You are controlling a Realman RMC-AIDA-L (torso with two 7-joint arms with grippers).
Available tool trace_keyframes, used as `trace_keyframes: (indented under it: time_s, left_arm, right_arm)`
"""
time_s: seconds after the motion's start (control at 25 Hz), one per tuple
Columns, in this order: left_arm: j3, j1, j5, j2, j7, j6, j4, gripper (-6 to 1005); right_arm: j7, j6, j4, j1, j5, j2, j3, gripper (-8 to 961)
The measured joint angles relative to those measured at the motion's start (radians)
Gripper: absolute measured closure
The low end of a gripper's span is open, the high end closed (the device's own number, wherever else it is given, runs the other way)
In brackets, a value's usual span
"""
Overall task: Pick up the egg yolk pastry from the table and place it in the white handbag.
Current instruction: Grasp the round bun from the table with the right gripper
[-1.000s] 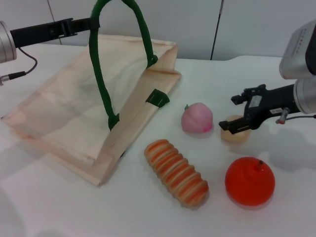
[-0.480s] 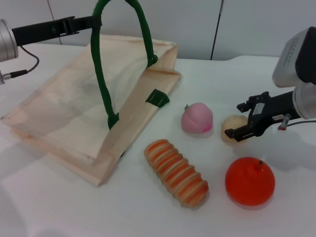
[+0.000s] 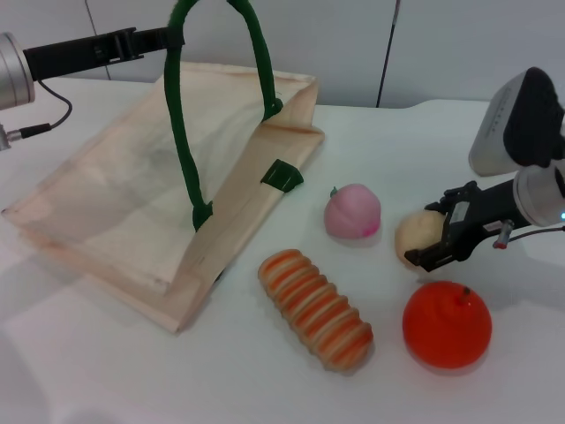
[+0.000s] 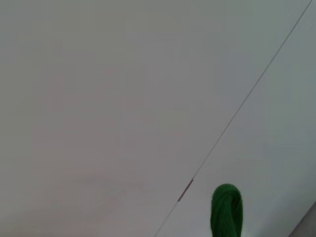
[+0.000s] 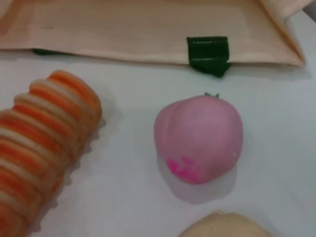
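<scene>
White bench (image 3: 106,371) under a pale wall, food items beside a cream tote.
Right pincer (image 3: 430,238) stands open with the egg yolk pastry (image 3: 418,234) between its black fingers (image 3: 439,254), just beside the pink peach (image 3: 352,211) and above the orange (image 3: 447,324); the pastry rests on the bench. Striped bread (image 3: 315,309) lies nearer the front. White handbag (image 3: 132,203) lies flat, well apart on the left, one green handle (image 3: 181,115) held upright by the left pincer (image 3: 154,41), closed on the loop's top.
</scene>
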State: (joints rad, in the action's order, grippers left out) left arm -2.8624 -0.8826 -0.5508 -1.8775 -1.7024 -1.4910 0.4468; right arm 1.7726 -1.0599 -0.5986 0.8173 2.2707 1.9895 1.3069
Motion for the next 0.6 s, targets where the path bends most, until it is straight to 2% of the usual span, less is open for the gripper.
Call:
trace_keyframes:
  time_s: [0.24,0.6]
  left_arm:
    - [0.0,0.0,0.0,0.0,-0.002,0.001,0.0,878]
    - [0.0,0.0,0.0,0.0,-0.002,0.003,0.0,878]
  right_arm:
    - [0.012,0.002,-0.001,0.003,0.035,0.013,0.0,73]
    - [0.015,0.012,-0.01,0.003,0.039,0.017,-0.004,86]
